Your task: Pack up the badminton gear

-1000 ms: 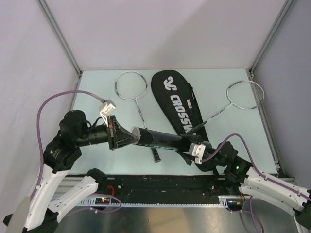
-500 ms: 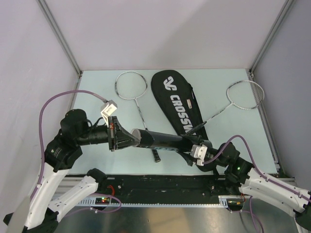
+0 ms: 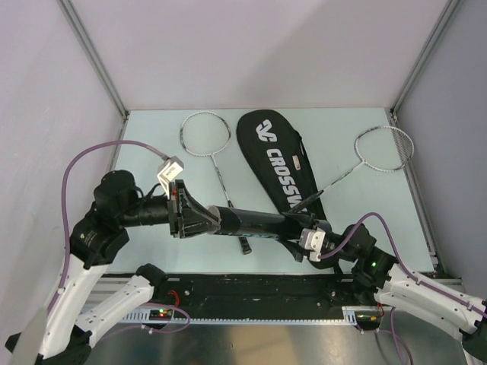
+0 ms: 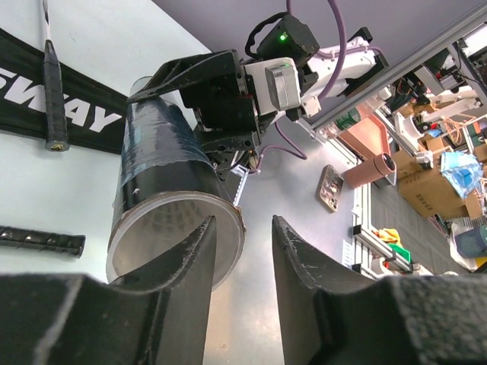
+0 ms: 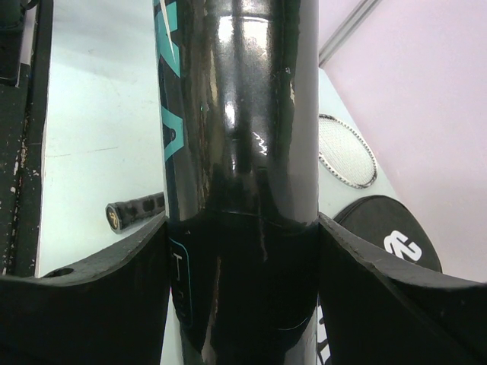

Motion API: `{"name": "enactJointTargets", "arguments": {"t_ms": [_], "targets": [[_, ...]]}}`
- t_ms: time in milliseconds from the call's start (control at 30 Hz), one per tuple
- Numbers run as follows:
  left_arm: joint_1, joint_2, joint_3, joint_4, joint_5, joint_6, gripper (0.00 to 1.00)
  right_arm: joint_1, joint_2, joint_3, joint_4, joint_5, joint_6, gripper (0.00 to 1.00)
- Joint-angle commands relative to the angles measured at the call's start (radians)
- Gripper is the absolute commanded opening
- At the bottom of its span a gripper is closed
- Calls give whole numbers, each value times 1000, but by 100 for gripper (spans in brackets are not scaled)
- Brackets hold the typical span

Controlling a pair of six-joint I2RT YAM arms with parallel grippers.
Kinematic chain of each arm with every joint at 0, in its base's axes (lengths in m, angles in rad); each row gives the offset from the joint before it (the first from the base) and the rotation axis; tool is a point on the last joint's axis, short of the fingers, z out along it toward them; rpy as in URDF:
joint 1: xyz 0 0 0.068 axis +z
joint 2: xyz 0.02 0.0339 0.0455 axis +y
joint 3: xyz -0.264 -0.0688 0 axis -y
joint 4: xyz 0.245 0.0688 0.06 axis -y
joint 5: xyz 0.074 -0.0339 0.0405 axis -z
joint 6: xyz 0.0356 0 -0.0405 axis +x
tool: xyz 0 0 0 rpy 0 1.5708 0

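Your right gripper (image 3: 294,230) clamps the black tube (image 3: 255,222), held tilted, mouth end higher, above the surface's near edge; your left gripper (image 4: 243,226) stands parted and empty at its open mouth. Hold the tube steady and draw the left gripper straight back, clear of the rim.

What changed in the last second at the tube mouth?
The left gripper pushed in toward the mouth of the black tube and opened. The right gripper stays shut on the tube. Racquets and bag have not moved.
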Motion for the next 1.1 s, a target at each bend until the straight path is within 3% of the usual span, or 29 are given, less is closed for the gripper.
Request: {"name": "enactJointTargets", "arguments": {"t_ms": [0,333,1067], "targets": [[5,31,45,8,-27,6,42,8,-31,30,137,-46,-17,1],[7,37,111,6,-85,8,43,8,-38,29,135,-15,0,1],[35,14,89,-64,-158,70,40,5,-40,31,175,29,49,1]]}}
